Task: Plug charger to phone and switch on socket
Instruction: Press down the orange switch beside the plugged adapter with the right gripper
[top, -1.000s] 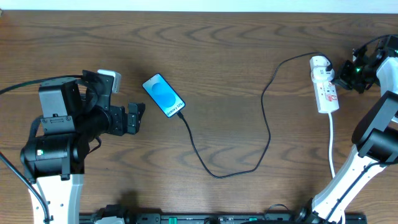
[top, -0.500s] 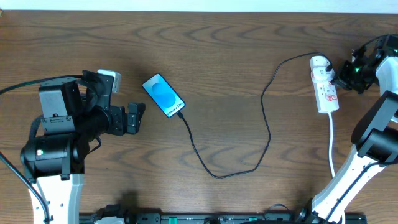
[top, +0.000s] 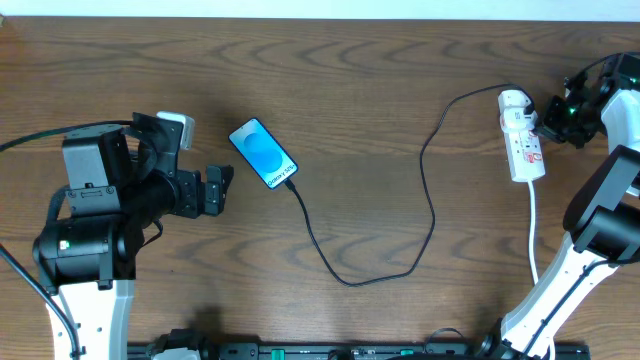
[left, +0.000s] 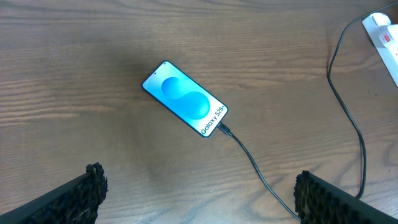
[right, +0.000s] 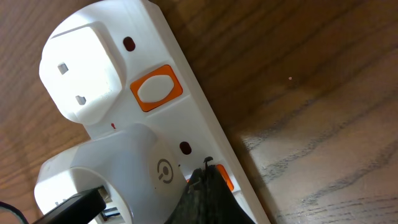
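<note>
The phone (top: 263, 153) lies screen up on the wooden table, also in the left wrist view (left: 185, 98). The black charger cable (top: 350, 280) is plugged into its lower end and runs to a white adapter (right: 118, 180) in the socket strip (top: 524, 138). My left gripper (top: 214, 189) is open and empty, left of the phone, its fingers (left: 199, 196) wide apart. My right gripper (right: 208, 196) is shut, its tips pressed on an orange switch of the socket strip (right: 155, 106) beside the adapter. It shows at the strip's right side in the overhead view (top: 553, 112).
The strip's white cord (top: 532, 235) runs toward the front edge along the right arm. A second orange switch (right: 155, 88) and a white plug (right: 84, 71) sit on the strip's far end. The cable loops across the table's middle.
The right gripper has shifted very slightly at the socket strip. The left arm, phone and cable have not moved.
</note>
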